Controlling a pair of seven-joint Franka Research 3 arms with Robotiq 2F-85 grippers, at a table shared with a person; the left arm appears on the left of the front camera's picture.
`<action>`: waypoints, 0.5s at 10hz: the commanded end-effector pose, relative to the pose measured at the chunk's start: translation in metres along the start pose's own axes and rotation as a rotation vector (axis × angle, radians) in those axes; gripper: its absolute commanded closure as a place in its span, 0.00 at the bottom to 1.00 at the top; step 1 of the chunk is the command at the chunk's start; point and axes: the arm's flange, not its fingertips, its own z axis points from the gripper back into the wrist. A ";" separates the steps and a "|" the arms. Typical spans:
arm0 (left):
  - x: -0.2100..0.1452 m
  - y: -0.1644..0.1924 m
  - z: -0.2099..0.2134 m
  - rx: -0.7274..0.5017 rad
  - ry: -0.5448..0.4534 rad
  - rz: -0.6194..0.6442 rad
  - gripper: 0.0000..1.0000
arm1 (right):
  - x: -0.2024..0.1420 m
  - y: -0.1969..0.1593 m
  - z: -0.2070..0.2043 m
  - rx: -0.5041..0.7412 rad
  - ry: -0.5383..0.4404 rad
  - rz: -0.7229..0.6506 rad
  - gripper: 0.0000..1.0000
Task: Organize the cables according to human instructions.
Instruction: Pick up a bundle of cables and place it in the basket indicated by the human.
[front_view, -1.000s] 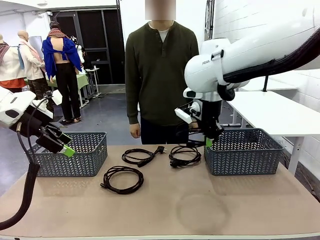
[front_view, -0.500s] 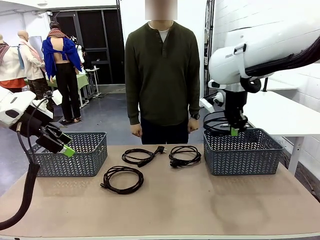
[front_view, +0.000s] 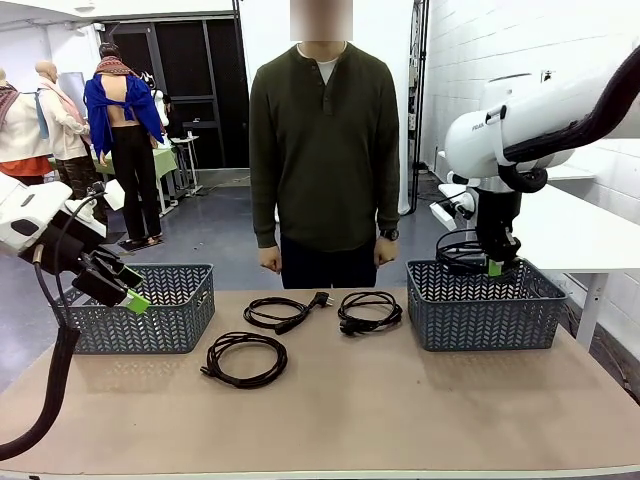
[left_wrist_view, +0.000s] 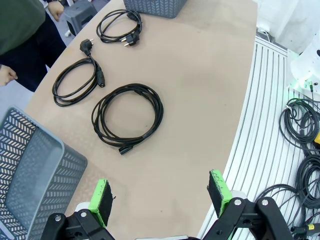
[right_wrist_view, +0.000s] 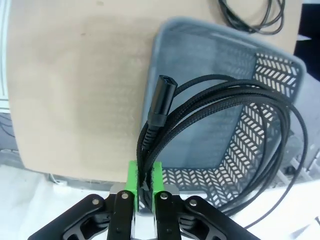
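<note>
The right fingers (front_view: 494, 268) sit at the right of the front frame, just above the right basket (front_view: 485, 312), pressed shut on a cable (front_view: 452, 250). Its loops hang to the picture-left of the fingers, over the open basket and dipping at its rim. In the right wrist view the fingers (right_wrist_view: 132, 176) are at bottom centre. Several strands of the cable (right_wrist_view: 220, 115) are pinched together between the two green pads. A plug end stands straight up just above the pads. The loops sweep out toward the right of the frame, over the inside of the basket (right_wrist_view: 200, 45).

The left fingers (front_view: 137, 301) hover at the left of the front frame, beside the left basket (front_view: 165, 315), spread wide with nothing between them. In the left wrist view these fingers (left_wrist_view: 102, 200) are at the bottom edge, with bare bench (left_wrist_view: 200, 100) between the pads and the basket (left_wrist_view: 30, 170) at lower left.

Three more cables lie flat on the bench (front_view: 330, 420), all well apart from both sets of fingers. The near cable (front_view: 245, 358) is left of centre. The middle cable (front_view: 280, 312) lies behind it. The far cable (front_view: 368, 312) lies just left of the right basket. In the left wrist view they run from centre to top: near cable (left_wrist_view: 127, 112), middle cable (left_wrist_view: 75, 82), far cable (left_wrist_view: 119, 25).

The person (front_view: 323, 150) stands behind the bench at upper centre, arms hanging down.
</note>
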 end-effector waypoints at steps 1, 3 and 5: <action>-0.001 0.003 0.000 -0.016 -0.015 -0.011 0.00 | -0.008 -0.022 -0.002 -0.010 -0.020 0.008 1.00; -0.001 0.003 0.000 -0.016 -0.015 -0.011 0.00 | -0.002 -0.024 0.002 -0.001 -0.018 -0.006 1.00; -0.001 0.003 0.000 -0.016 -0.015 -0.011 0.00 | -0.007 -0.017 -0.009 0.001 -0.002 -0.004 1.00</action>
